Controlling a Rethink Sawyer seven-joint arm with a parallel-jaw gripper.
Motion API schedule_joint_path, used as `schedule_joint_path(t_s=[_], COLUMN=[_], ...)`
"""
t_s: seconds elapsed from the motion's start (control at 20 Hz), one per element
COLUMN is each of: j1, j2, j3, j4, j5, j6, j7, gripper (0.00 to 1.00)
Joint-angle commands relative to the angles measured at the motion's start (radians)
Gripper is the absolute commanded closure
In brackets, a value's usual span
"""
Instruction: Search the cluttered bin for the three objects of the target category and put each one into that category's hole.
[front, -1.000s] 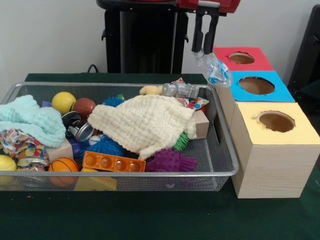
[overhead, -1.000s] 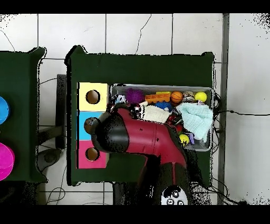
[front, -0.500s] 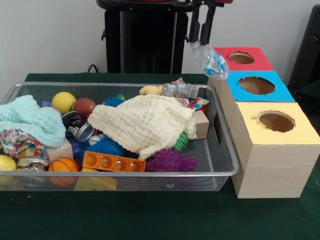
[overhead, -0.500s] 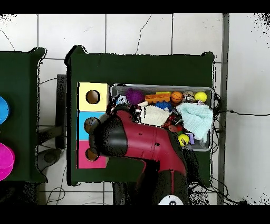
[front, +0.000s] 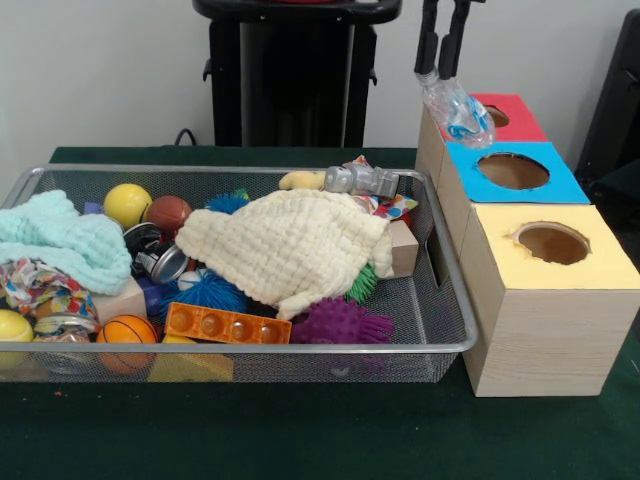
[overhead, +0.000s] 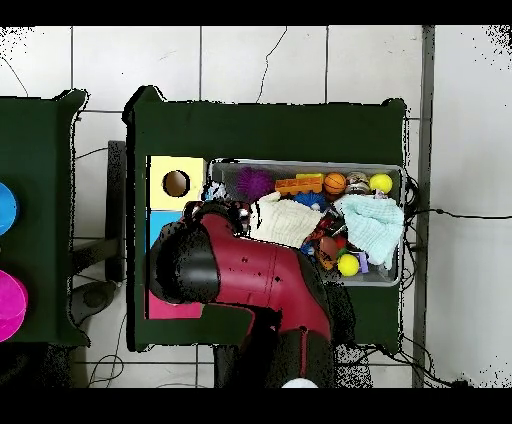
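Observation:
My gripper (front: 440, 72) hangs at the top of the front view, shut on the neck of a crumpled clear plastic bottle with a blue label (front: 460, 110). The bottle dangles tilted over the left edge of the red-topped box (front: 522, 118). The hole (front: 499, 117) in that red top shows only partly behind the bottle. The bin (front: 250, 347) of silver wire mesh lies to the left, full of clutter. In the overhead view my arm (overhead: 240, 280) hides the gripper, the bottle and most of the red box.
A blue-topped box (front: 565, 185) and a yellow-topped box (front: 600, 265) stand in a row with the red one, right of the bin. The bin holds a cream knitted cloth (front: 290, 245), a mint cloth (front: 55, 240), balls, spiky toys and an orange brick (front: 220, 325).
My gripper has carried the bottle from above the bin's far right corner to the right, over the red-topped box's left edge. The bin's contents have not moved.

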Motion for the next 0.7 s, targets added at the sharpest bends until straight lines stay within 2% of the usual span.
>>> schedule_joint_path(t_s=[0.05,0.35,0.7], j1=[0.009,0.029,0.077], j2=[0.044,0.091,0.129], j3=[-0.009,-0.016,-0.059], j4=[0.096,0.112,0.100], j5=[0.054,0.072,0.091], j6=[-0.002,-0.094,-0.117], j7=[0.287,0.305,0.326], gripper=[1.00,1.00,1.00])
